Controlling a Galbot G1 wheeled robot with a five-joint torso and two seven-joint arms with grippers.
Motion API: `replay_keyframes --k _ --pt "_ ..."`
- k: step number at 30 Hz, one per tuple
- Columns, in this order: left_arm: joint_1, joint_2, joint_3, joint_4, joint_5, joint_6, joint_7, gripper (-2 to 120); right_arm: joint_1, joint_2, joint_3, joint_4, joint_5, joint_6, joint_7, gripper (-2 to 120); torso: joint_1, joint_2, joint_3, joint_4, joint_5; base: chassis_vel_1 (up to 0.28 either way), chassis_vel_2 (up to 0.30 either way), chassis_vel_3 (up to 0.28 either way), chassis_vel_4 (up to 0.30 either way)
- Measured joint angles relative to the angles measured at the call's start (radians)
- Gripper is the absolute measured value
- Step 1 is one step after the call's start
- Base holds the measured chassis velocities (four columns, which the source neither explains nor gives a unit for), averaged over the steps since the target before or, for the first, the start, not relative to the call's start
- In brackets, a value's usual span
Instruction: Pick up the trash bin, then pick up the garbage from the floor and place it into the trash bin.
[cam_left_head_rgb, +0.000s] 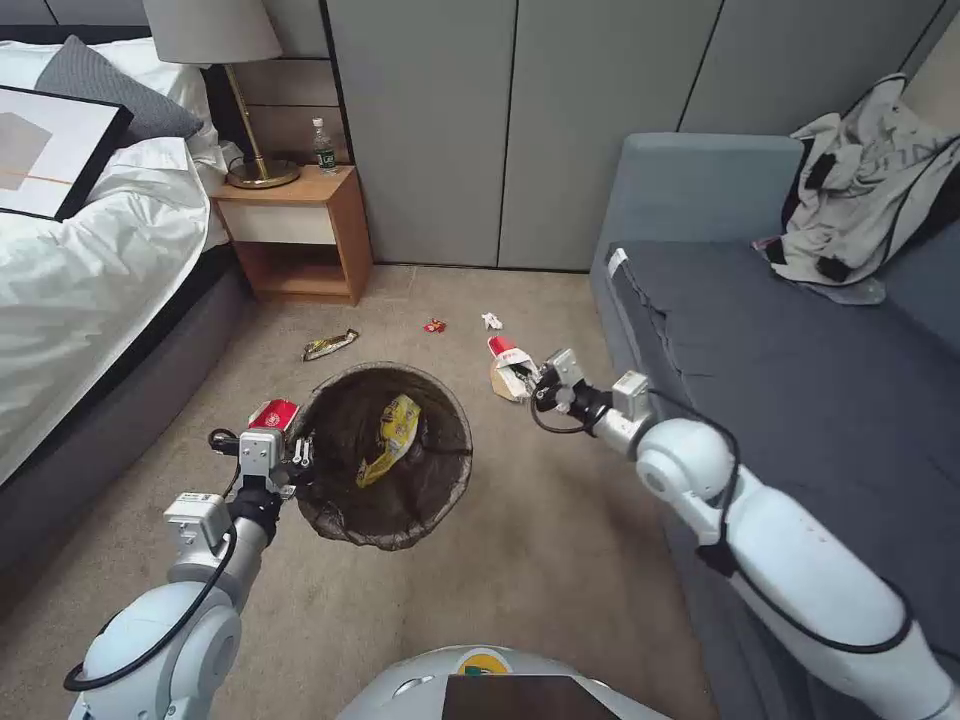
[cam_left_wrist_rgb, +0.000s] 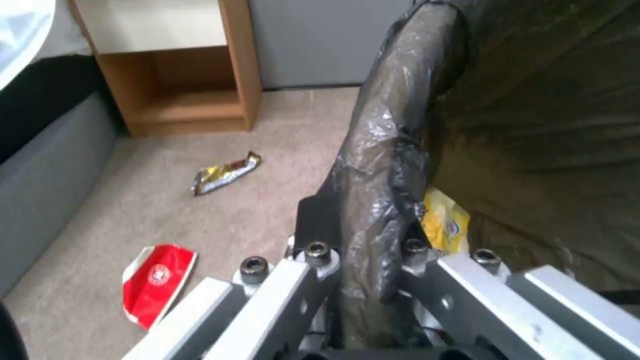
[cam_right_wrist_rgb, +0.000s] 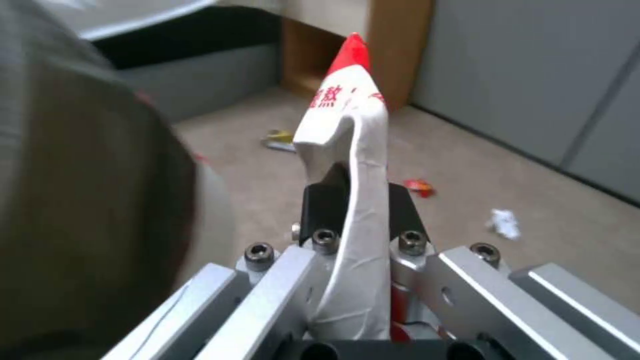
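Note:
The trash bin (cam_left_head_rgb: 440, 480), round with a dark bag over its rim, hangs just above the carpet in front of me. My left gripper (cam_left_head_rgb: 303, 453) is shut on its left rim; the left wrist view has the fingers pinching the bag-covered rim (cam_left_wrist_rgb: 390, 150). A yellow wrapper (cam_left_head_rgb: 396, 432) lies inside the bin. To the bin's right, my right gripper (cam_left_head_rgb: 530, 386) is shut on garbage, a red-and-white packet (cam_left_head_rgb: 509, 361), which stands up between the fingers in the right wrist view (cam_right_wrist_rgb: 353, 130). More garbage lies on the floor: a red packet (cam_left_head_rgb: 273, 413), a gold wrapper (cam_left_head_rgb: 330, 344), a small red wrapper (cam_left_head_rgb: 434, 325) and a white tissue scrap (cam_left_head_rgb: 491, 320).
A bed (cam_left_head_rgb: 90, 260) runs along the left and a wooden nightstand (cam_left_head_rgb: 295, 235) with a lamp and bottle stands to the right of it. A grey sofa (cam_left_head_rgb: 800, 380) with crumpled clothing fills the right. Grey cabinet doors (cam_left_head_rgb: 520, 130) close the back. Carpet lies open between.

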Motion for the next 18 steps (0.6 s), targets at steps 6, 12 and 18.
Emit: replay_keyframes --k 6,12,18 --pt "-0.005 0.002 0.007 0.016 0.007 0.010 0.006 2 0.032 -0.082 0.039 0.049 0.123 -0.004 -0.088 0 0.000 0.000 0.000 0.0001 -0.0002 0.000 0.000 0.000 0.000" --pt "-0.009 0.010 0.017 0.031 -0.001 0.032 0.007 2 0.049 -0.098 0.051 0.114 0.210 -0.012 -0.109 0 0.000 0.000 0.000 0.0000 -0.0003 0.000 0.000 0.000 0.000" --pt "-0.023 0.022 0.023 0.032 -0.025 0.070 0.005 2 0.121 -0.082 0.013 0.166 0.280 -0.038 -0.124 0 0.000 0.000 0.000 0.0000 -0.0005 0.000 0.000 0.000 0.000"
